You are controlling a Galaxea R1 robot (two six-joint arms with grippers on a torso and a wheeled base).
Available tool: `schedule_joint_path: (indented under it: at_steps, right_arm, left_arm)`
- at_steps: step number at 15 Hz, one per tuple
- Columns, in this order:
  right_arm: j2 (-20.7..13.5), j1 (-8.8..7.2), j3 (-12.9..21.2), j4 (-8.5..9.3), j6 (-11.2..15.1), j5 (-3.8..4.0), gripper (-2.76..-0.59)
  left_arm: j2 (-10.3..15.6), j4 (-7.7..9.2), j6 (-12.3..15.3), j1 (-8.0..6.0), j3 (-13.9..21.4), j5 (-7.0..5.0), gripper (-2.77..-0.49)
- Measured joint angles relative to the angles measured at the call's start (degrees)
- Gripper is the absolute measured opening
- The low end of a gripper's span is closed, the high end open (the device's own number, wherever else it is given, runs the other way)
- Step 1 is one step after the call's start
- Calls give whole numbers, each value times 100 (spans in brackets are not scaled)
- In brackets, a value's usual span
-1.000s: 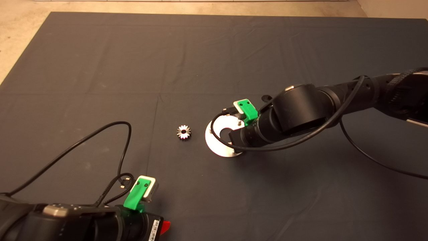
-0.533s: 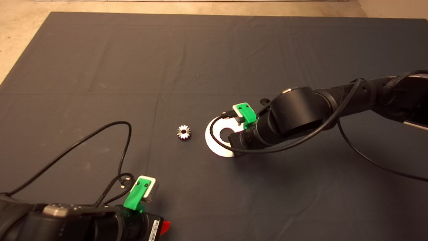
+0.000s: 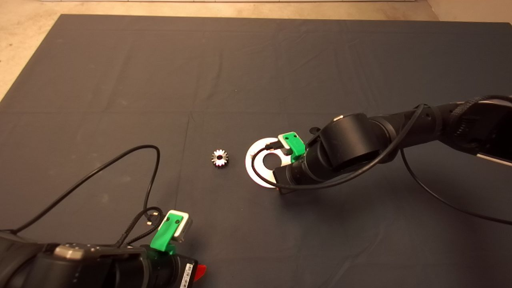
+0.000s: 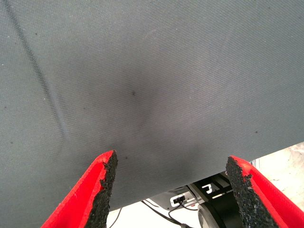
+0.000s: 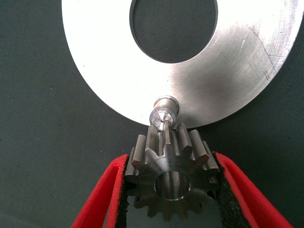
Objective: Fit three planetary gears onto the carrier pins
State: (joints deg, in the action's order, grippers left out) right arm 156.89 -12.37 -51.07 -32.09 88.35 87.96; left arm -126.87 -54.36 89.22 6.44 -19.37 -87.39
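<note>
Your right gripper (image 5: 171, 190) is clamped on a gear (image 5: 172, 176), both pads pressed against its teeth, holding it just beside a pin (image 5: 164, 110) at the rim of the disc (image 5: 109, 76) (the gear's hole is not over the pin). In the head view the right arm covers the disc's (image 3: 256, 173) right side. Another gear (image 3: 219, 158) lies flat on the mat (image 3: 120, 80), just left of the disc. Your left gripper (image 4: 173, 190) waits at the lower left edge, fingers about half open, empty.
</note>
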Motion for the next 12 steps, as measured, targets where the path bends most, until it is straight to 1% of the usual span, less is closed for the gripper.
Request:
schedule_joint_path:
  at_steps: [1, 4, 6, 10, 12]
  right_arm:
    - [0, 2, 0, 0, 0, 0, -229]
    - [59, -2, -39, 15, -1, 49, -229]
    - [94, -5, -69, 19, -1, 57, -229]
    - [171, -16, -128, 18, -1, 55, -229]
    - [173, -33, -152, 20, -1, 30, -228]
  left_arm:
    - [-4, 1, 0, 0, 0, 0, -164]
    - [-17, 1, 0, 0, 0, -1, -164]
    - [-17, 0, 0, 0, 0, -4, -164]
    - [-28, 1, 0, 0, 0, -1, -164]
    - [-28, 0, -1, 0, 0, -1, -164]
